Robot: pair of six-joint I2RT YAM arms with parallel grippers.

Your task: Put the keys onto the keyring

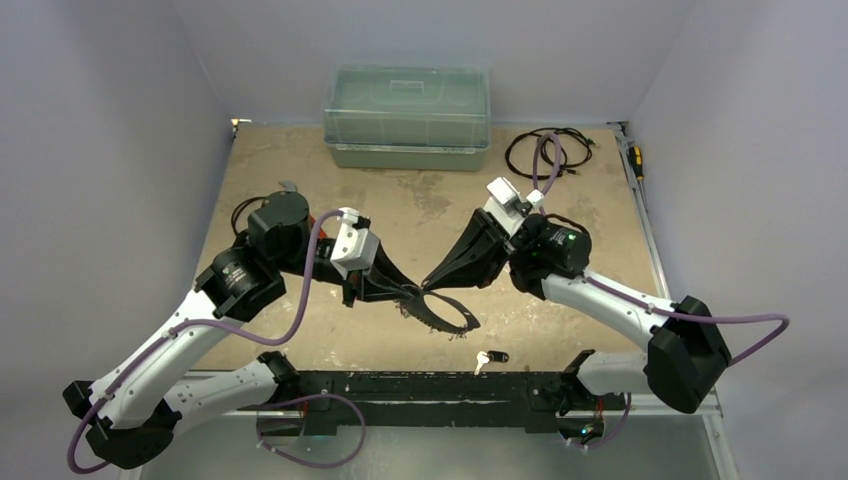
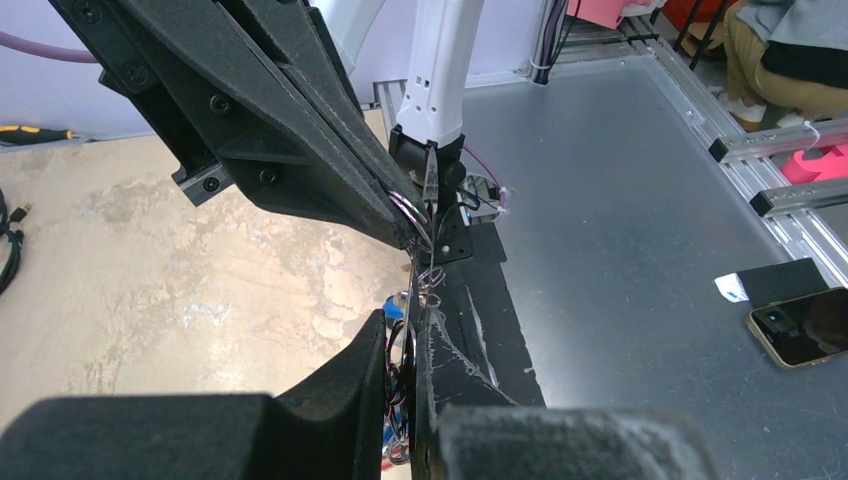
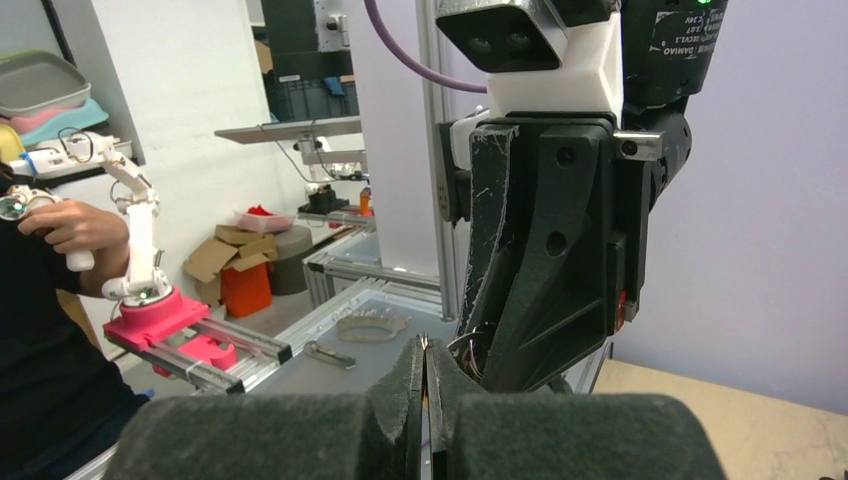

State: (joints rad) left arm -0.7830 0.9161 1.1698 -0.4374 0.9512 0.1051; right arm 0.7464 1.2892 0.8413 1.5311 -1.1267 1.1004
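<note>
Silver keyring (image 1: pixel 445 323), stiff, thin, slippery, at the middle of the table (image 1: pixel 300 170).
Left fingers (image 2: pixel 340 390) pinched on its flat edge; right fingers (image 3: pixel 400 385) shut at its tip (hold unclear); loose key (image 1: pixel 490 357) nearby, best taken by the tag.

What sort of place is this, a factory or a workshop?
Most likely a robotics lab. Robot arms are bolted to a worn table inside plain white walls. Beyond it stand aluminium framing, cardboard boxes and a small arm on a pink base beside a person.
</note>
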